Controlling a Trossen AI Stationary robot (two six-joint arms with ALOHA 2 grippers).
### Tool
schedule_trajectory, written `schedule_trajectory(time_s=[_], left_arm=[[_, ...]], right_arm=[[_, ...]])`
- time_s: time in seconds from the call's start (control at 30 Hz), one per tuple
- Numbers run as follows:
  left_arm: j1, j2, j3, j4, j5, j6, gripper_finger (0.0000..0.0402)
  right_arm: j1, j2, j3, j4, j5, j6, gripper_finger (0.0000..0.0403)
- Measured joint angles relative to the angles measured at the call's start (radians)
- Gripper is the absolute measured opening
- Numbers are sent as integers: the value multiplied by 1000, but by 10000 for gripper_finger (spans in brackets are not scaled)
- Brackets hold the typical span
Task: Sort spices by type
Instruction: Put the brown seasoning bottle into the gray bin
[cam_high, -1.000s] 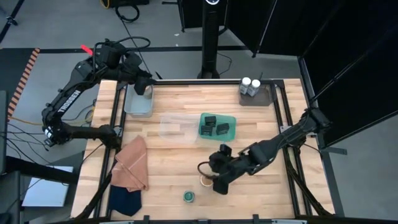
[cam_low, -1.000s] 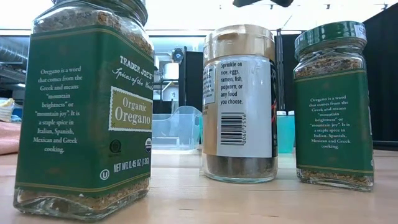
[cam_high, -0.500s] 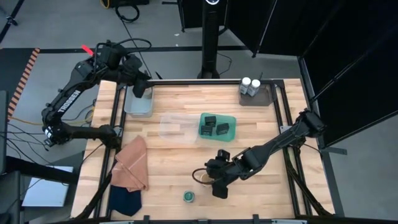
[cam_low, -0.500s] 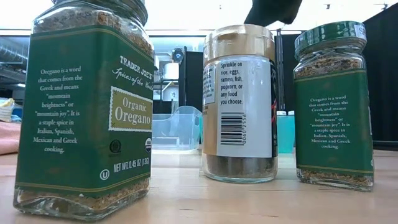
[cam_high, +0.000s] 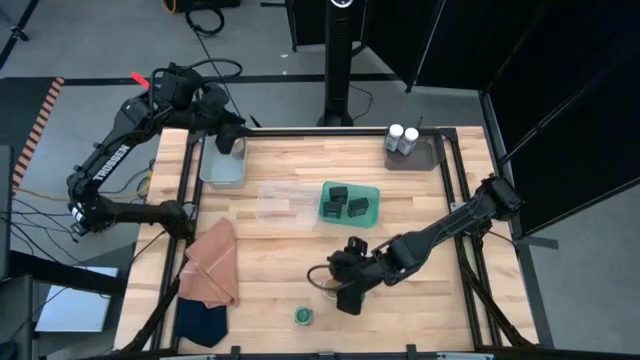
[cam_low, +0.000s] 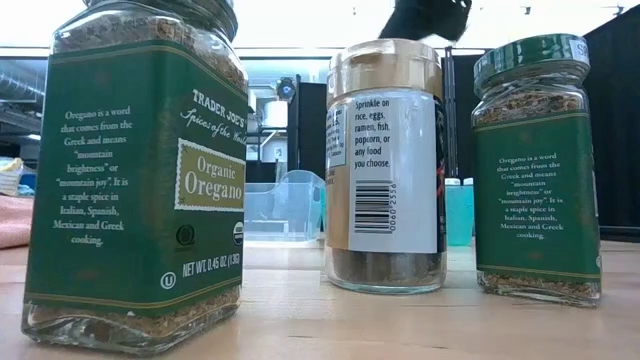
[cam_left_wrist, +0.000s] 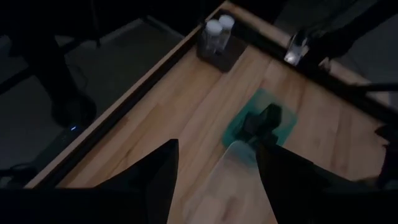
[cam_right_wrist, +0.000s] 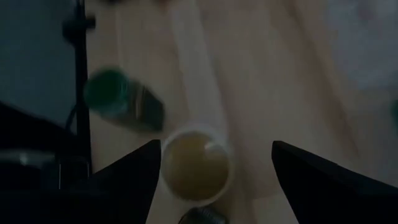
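Note:
A tan-lidded spice jar (cam_right_wrist: 196, 167) stands upright on the wooden table toward the near edge; the low view shows it (cam_low: 385, 165) between two green-lidded oregano jars (cam_low: 135, 170) (cam_low: 535, 165). My right gripper (cam_high: 342, 290) hangs open just above it, one finger to each side of the lid (cam_right_wrist: 216, 149), touching nothing that I can see. Another green-lidded jar (cam_high: 304, 316) stands nearer the front edge. My left gripper (cam_high: 235, 140) waits open, high over the far left corner.
A teal tray (cam_high: 372, 212) with dark tins sits mid-table beside a clear tray (cam_high: 285, 205). A grey tray (cam_high: 425, 157) with two white-lidded jars is at the far right, and a clear bin (cam_high: 222, 165) at the far left. Orange and navy cloths (cam_high: 210, 270) lie near left.
My right gripper has come down and a little toward the table's left, over the tan-lidded jar; in the low view its dark tip now shows just above the lid. The jars have stayed put.

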Motion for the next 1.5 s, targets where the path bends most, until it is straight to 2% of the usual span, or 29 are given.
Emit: schedule_trajectory(time_s=[0.27,0.47,0.53,0.7,0.83,0.9,1.03,1.1,1.3,1.5], left_arm=[[-115,1,0,47,102,1,219],[-282,39,0,47,115,-46,219],[-341,64,0,66,67,-87,219],[-439,131,-2,75,-178,-283,219],[-498,190,-1,100,-209,-406,219],[-531,228,-1,135,-164,-434,219],[-631,307,-1,216,16,-438,219],[-713,350,-1,253,47,-437,219],[-918,467,-1,271,40,-398,219],[-1057,508,-1,256,-99,-311,219]], right_arm=[[-12,-126,1,-28,96,3,310],[-6,-236,1,-269,98,117,295],[1,-276,1,-362,99,138,288],[8,-351,1,-554,97,164,273],[28,-392,1,-669,73,162,270],[51,-408,1,-730,54,159,270],[131,-447,1,-835,49,182,268],[182,-466,1,-876,60,212,267],[329,-530,-10,-920,137,308,265],[452,-589,-97,-921,154,443,259]])
